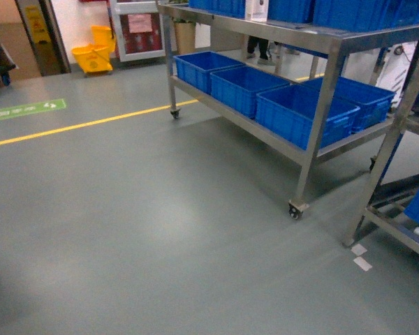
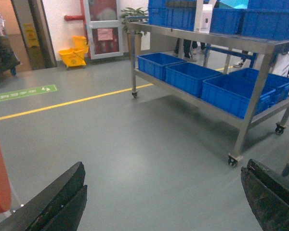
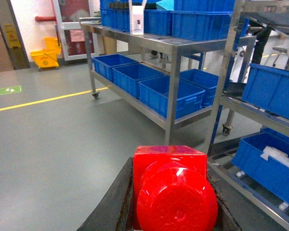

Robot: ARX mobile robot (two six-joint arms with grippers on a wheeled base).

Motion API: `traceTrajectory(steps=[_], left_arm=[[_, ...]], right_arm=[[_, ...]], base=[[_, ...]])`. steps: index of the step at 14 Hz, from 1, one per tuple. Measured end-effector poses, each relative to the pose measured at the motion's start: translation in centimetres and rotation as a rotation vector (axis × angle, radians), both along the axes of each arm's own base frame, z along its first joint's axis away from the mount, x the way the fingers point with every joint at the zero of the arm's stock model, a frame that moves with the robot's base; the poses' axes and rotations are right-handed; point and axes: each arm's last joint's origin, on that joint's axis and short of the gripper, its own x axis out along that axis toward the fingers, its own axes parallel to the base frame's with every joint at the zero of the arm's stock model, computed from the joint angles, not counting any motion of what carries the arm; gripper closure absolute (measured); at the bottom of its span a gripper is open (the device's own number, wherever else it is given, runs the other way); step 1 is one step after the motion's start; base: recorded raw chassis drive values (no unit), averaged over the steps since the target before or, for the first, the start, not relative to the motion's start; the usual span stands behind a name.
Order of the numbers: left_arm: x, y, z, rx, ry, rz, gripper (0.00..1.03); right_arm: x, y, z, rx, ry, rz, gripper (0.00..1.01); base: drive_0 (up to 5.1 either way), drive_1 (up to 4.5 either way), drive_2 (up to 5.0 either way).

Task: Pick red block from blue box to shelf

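Steel shelf (image 1: 321, 105) on casters over grey floor (image 1: 160, 223).
4 dark blue crates (image 1: 304, 112) sit on its lower tier; a yellow line (image 1: 84, 125) crosses the floor.

Our head camera looks forward and slanting down over grey floor (image 1: 160, 230) toward the steel shelf (image 1: 321, 91), which runs off to the upper right. Our left wrist camera sits low, facing the same shelf (image 2: 250, 72) from farther left, its dark gripper fingers (image 2: 53, 202) framing the bottom corners. Our right wrist camera looks along the shelf (image 3: 173, 72) from nearer, with the red block (image 3: 171, 187) filling its foreground. All three views share the yellow floor line (image 1: 84, 125) and blue crates (image 1: 241, 87).
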Motion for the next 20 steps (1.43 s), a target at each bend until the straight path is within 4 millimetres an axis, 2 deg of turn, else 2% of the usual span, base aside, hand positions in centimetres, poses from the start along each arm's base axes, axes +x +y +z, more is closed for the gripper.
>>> traceTrajectory(steps=[20], left_arm=[[0.00, 0.00, 0.00, 0.000, 0.000, 0.000, 0.05]], right_arm=[[0.00, 0.00, 0.00, 0.000, 0.000, 0.000, 0.73]], base=[[-1.5, -1.52, -1.5]])
